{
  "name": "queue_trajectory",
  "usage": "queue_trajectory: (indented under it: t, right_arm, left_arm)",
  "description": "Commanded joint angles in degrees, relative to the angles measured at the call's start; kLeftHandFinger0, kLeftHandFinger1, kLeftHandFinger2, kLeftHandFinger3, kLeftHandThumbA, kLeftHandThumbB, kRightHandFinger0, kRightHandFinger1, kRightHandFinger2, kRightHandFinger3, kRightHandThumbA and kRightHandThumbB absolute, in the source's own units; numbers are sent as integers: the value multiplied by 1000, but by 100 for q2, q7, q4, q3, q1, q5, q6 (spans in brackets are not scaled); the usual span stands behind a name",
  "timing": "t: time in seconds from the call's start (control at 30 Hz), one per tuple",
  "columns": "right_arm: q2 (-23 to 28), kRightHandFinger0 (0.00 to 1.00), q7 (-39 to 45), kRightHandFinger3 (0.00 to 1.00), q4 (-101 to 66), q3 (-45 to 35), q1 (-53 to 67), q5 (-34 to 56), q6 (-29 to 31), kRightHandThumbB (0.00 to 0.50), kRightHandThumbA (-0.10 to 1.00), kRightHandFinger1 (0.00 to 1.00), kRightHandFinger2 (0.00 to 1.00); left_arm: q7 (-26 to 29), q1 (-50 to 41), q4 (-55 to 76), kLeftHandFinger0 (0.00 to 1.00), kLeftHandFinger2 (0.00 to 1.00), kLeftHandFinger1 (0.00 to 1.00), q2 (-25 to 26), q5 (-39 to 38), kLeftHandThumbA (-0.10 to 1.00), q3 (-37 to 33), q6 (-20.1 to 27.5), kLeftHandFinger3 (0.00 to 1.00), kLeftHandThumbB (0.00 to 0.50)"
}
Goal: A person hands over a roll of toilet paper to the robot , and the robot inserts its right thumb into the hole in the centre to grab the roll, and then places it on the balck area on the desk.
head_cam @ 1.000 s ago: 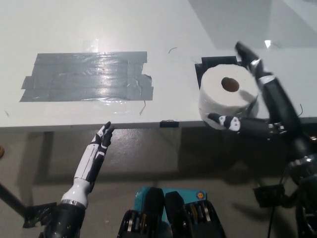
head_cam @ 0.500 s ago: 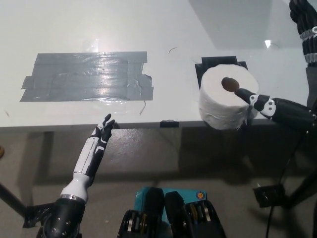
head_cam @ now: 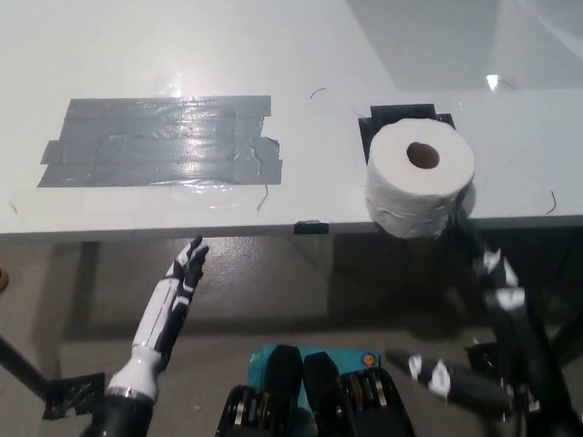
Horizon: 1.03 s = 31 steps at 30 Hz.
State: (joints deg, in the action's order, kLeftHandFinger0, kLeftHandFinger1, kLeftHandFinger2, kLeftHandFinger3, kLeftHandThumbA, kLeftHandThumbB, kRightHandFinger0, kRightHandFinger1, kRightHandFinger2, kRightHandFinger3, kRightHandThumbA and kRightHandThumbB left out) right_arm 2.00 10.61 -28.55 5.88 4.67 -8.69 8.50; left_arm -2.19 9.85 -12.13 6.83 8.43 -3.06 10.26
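The toilet paper roll (head_cam: 419,177) stands upright on the tabletop (head_cam: 301,55) at the near edge, its core axis vertical and the central hole facing up toward the camera. It rests on the small black area (head_cam: 401,116), covering most of it; only the far strip and corners of that patch remain visible. The roll's near side slightly overhangs the tabletop edge.

Compared with half a second ago, the roll's position is unchanged. The right hand (head_cam: 487,346), which had its thumb at the hole, has withdrawn: it is now below the tabletop edge at the lower right, reaching the roll's lower right side with its fingertips and holding nothing, fingers spread apart. It is motion-blurred and partly cut off by the picture's edge, so finger detail is hard to make out.

The left hand (head_cam: 187,264) rests below the tabletop edge at the lower left, open with fingers extended, holding nothing, slightly farther back than before.

A large patch of grey tape (head_cam: 159,138) lies on the tabletop, well apart from the roll. A small black clip (head_cam: 311,227) sits at the tabletop's near edge.
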Motion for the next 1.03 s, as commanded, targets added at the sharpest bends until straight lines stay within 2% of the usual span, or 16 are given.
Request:
queue_trajectory:
  t: [0.0, 0.13, 0.2, 0.3, 0.4, 0.53, 0.87, 1.0]
  right_arm:
    - [113, 1000, -207, 1000, 394, 15, 378, -38, 948, 262, 1000, 1000, 1000]
    - [180, 1000, -208, 1000, 770, 51, 507, -74, 1151, 265, 1000, 1000, 1000]
    - [210, 1000, -223, 1000, 1018, 30, 508, -153, 1005, 284, 1000, 1000, 1000]
    - [254, 1000, -270, 1000, 1370, -23, 416, -163, 1027, 255, 1000, 1000, 1000]
    - [288, 1000, -340, 1000, 1881, -94, 269, -183, 1065, 252, 1000, 1000, 1000]
    - [315, 1000, -332, 1000, 2535, -123, 139, -26, 1011, 259, 1000, 1000, 1000]
    - [390, 1000, -289, 1000, 2917, -75, 61, 3, 975, 294, 1000, 1000, 1000]
    - [387, 1000, -277, 1000, 2955, -57, 58, 18, 949, 293, 1000, 1000, 1000]
  left_arm:
    - [8, -111, 33, 1000, 1000, 1000, 63, 68, 1000, -80, 428, 1000, 60]
    - [26, -287, 50, 1000, 1000, 1000, 29, 47, 1000, -89, 429, 1000, 74]
    - [25, -370, 98, 1000, 1000, 1000, 18, 65, 1000, -110, 405, 1000, 62]
    - [18, -487, 147, 1000, 1000, 1000, 0, 53, 997, -126, 375, 1000, 64]
    - [26, -595, 172, 1000, 1000, 1000, -2, 65, 982, -139, 401, 1000, 57]
    - [14, -672, 219, 1000, 1000, 1000, -1, 40, 981, -143, 370, 1000, 78]
    - [35, -689, 219, 1000, 1000, 1000, 17, 94, 989, -152, 374, 1000, 95]
    - [34, -692, 218, 1000, 1000, 1000, 19, 92, 989, -155, 387, 1000, 99]
